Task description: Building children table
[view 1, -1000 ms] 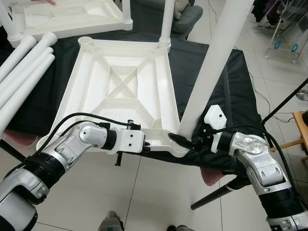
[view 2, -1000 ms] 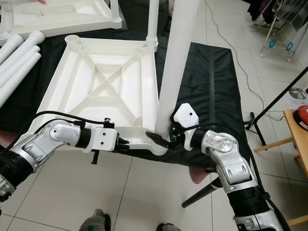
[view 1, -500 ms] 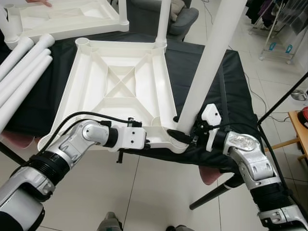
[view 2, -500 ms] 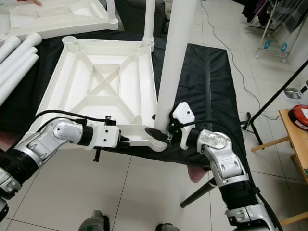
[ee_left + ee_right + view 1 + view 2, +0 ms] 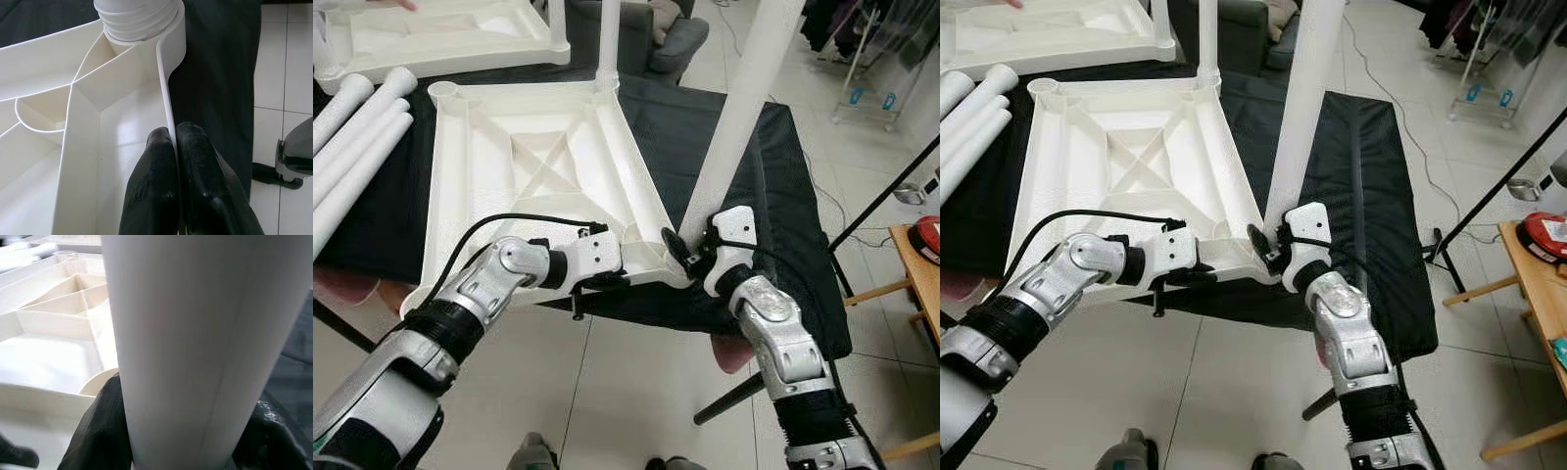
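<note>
Left eye view: spare legs (image 5: pixel 352 147) lie at far left on the black-draped surface (image 5: pixel 783 196); the upturned tabletop (image 5: pixel 538 186) rests beside them. Left gripper (image 5: pixel 175 147) fingers are closed on its near rim. Right gripper (image 5: pixel 690 257) fingers clasp a leg (image 5: pixel 734 108) seated in the near corner socket. One far leg (image 5: pixel 607 39) stands fitted; two sockets appear unfilled.
</note>
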### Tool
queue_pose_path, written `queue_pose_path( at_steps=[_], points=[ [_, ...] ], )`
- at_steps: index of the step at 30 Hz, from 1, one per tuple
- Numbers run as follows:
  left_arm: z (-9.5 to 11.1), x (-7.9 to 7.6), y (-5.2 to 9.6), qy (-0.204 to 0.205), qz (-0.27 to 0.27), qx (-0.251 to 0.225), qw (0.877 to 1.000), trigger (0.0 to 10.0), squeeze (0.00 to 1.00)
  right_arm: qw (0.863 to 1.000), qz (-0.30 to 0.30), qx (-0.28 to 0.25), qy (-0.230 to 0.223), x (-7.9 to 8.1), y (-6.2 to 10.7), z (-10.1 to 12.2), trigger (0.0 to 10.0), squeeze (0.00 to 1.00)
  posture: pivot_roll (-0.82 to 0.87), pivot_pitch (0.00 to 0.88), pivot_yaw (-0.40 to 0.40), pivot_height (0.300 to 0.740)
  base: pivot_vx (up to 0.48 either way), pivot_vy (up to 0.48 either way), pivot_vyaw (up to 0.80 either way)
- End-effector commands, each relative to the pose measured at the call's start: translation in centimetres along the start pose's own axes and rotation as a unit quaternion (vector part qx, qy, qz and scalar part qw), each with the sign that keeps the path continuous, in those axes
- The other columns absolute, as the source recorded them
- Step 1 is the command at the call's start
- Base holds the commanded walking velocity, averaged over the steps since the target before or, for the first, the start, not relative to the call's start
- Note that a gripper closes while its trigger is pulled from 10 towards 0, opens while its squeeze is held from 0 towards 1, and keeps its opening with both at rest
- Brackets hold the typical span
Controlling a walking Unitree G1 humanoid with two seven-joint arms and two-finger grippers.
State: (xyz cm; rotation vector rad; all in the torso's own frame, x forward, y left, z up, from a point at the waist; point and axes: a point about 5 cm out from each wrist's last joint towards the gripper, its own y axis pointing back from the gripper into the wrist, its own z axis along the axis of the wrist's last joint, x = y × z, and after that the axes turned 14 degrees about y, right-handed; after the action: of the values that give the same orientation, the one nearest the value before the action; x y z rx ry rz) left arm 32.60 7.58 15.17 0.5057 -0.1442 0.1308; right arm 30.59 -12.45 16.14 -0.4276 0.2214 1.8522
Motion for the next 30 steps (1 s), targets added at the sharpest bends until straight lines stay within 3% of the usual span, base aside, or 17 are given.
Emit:
queue_pose_path(
  at_steps=[1,4,6,7,11,12,17,18,19,20,21,23,24,26,28,29,30],
  points=[
    [2.3,-1.9,-2.1,-0.041,-0.097,-0.044,0.994,10.0,0.0,0.997,-0.019,0.079,0.009,0.3,0.5,-2.7,0.0,0.0,0.17,0.158,-0.061,0.74,0.0,0.0,0.0],
    [1.3,-1.5,-2.0,-0.025,-0.089,-0.018,0.996,10.0,0.0,0.981,-0.132,0.141,-0.019,0.4,1.7,-3.8,0.0,0.0,0.16,0.159,-0.059,0.74,0.0,0.0,0.0],
    [1.3,-1.5,-2.0,-0.025,-0.089,-0.018,0.996,10.0,0.0,0.981,-0.132,0.141,-0.019,0.4,1.7,-3.8,0.0,0.0,0.16,0.159,-0.059,0.74,0.0,0.0,0.0],
    [1.0,-1.4,-2.0,-0.017,-0.088,-0.011,0.996,10.0,0.0,0.97,-0.177,0.166,-0.03,0.5,2.2,-4.2,0.0,0.0,0.16,0.159,-0.059,0.74,0.0,0.0,0.0],
    [0.9,-1.5,-2.0,-0.014,-0.089,-0.011,0.996,10.0,0.0,0.965,-0.197,0.171,-0.031,0.7,2.5,-4.3,0.0,0.0,0.16,0.156,-0.061,0.74,0.0,0.0,0.0],
    [0.9,-1.6,-2.0,-0.013,-0.091,-0.012,0.996,10.0,0.0,0.976,-0.174,0.13,-0.019,1.2,2.0,-3.1,10.0,0.0,0.16,0.152,-0.064,0.74,0.0,0.0,0.0],
    [0.9,-1.6,-1.9,-0.013,-0.092,-0.013,0.996,10.0,0.0,0.981,-0.166,0.101,-0.012,1.3,1.8,-2.2,10.0,0.0,0.16,0.152,-0.064,0.74,0.0,0.0,0.0],
    [0.9,-1.6,-1.9,-0.014,-0.093,-0.014,0.996,10.0,0.0,0.988,-0.133,0.075,-0.022,1.5,1.5,-1.5,10.0,1.0,0.16,0.149,-0.065,0.74,0.0,0.0,0.0],
    [0.9,-1.6,-1.8,-0.016,-0.095,-0.014,0.995,10.0,0.0,0.997,-0.073,0.025,-0.029,1.7,1.1,-0.1,10.0,0.0,0.16,0.146,-0.066,0.74,0.0,0.0,0.0],
    [1.0,-1.8,-1.7,-0.018,-0.1,-0.015,0.995,10.0,0.0,0.999,0.007,-0.037,-0.024,1.8,1.1,1.6,10.0,0.0,0.16,0.146,-0.066,0.74,0.0,0.0,0.0],
    [1.0,-1.8,-1.7,-0.018,-0.1,-0.015,0.995,10.0,0.0,0.999,0.007,-0.037,-0.024,1.8,1.1,1.6,10.0,0.0,0.16,0.146,-0.066,0.74,0.0,0.0,0.0],
    [0.9,-2.0,-1.5,-0.025,-0.11,-0.013,0.994,10.0,0.0,0.986,0.128,-0.104,0.001,2.0,1.7,3.6,10.0,0.0,0.16,0.146,-0.064,0.74,0.0,0.0,0.0],
    [0.9,-2.0,-1.5,-0.025,-0.11,-0.013,0.994,10.0,0.0,0.986,0.128,-0.104,0.001,2.0,1.7,3.6,10.0,0.0,0.16,0.146,-0.064,0.74,0.0,0.0,0.0],
    [0.8,-2.2,-1.3,-0.033,-0.121,-0.007,0.992,10.0,0.0,0.971,0.206,-0.118,0.026,1.8,2.4,4.1,10.0,0.0,0.16,0.146,-0.064,0.74,0.0,0.0,0.0],
    [0.5,-2.6,-0.7,-0.048,-0.14,0.007,0.989,10.0,0.0,0.95,0.283,-0.113,0.063,0.4,3.0,4.0,10.0,0.0,0.16,0.147,-0.063,0.74,0.0,0.0,0.0],
    [0.5,-2.6,-0.7,-0.048,-0.14,0.007,0.989,10.0,0.0,0.95,0.283,-0.113,0.063,0.4,3.0,4.0,10.0,0.0,0.16,0.147,-0.063,0.74,0.0,0.0,0.0],
    [0.3,-3.0,-0.2,-0.055,-0.153,0.016,0.987,10.0,0.0,0.941,0.311,-0.105,0.085,-0.3,3.0,3.7,10.0,0.0,0.17,0.149,-0.063,0.74,0.0,0.0,0.0]
  ],
)
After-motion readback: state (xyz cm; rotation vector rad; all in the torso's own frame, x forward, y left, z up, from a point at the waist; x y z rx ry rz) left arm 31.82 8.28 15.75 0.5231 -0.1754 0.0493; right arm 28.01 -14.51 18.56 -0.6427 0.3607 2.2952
